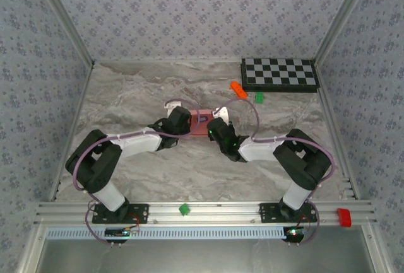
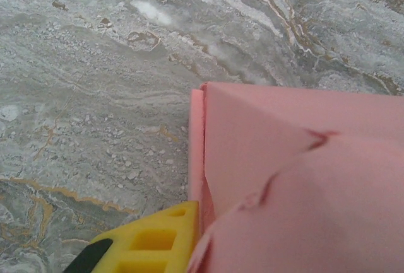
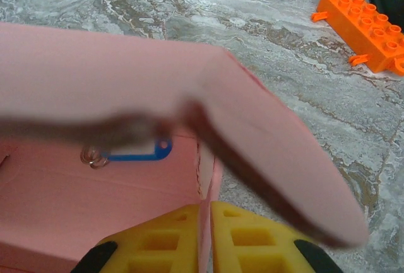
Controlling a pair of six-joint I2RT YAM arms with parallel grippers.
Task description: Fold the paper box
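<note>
The paper box (image 1: 203, 117) is salmon-pink card and sits mid-table between my two arms. From the left, my left gripper (image 1: 188, 122) reaches its side. In the left wrist view one yellow finger (image 2: 151, 238) lies flush against the box's left wall (image 2: 196, 147); a pink flap (image 2: 315, 210) hides the other finger. My left gripper (image 2: 203, 213) is shut on that wall. My right gripper (image 1: 213, 126) comes in from the right. In its wrist view my right gripper (image 3: 206, 209) is shut on a thin upright wall of the box (image 3: 57, 210), one yellow finger on each side. A blurred flap (image 3: 252, 128) hangs over the box.
A blue key tag (image 3: 136, 153) on a small ring lies inside the box. An orange block (image 1: 238, 89) and a green block (image 1: 259, 97) lie behind the box on the right. A checkerboard (image 1: 279, 74) sits at the back right. The walls stand close around the table.
</note>
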